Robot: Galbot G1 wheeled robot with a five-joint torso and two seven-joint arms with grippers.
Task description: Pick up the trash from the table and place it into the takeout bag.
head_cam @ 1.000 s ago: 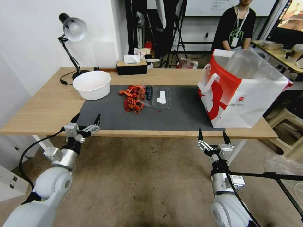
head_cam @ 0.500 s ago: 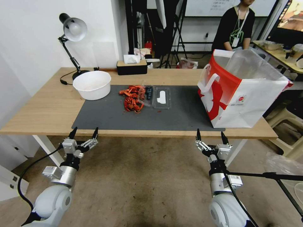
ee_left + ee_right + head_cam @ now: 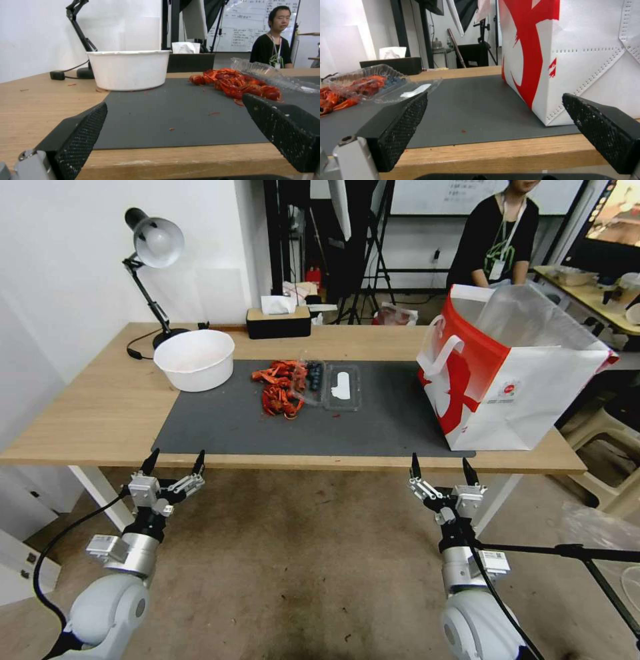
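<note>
While both are held just in front of the table [image 3: 100,407] front edge, left gripper [image 3: 173,463] and right gripper [image 3: 440,468] are spread wide, empty. Trash well beyond fingertips: red scraps [image 3: 280,387], clear tray [image 3: 340,387] mid-mat. Takeout bag [image 3: 513,373] beyond right gripper.

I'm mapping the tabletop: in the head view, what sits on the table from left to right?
Desk lamp → white bowl → red crayfish shells → clear plastic clamshell container → takeout bag.
</note>
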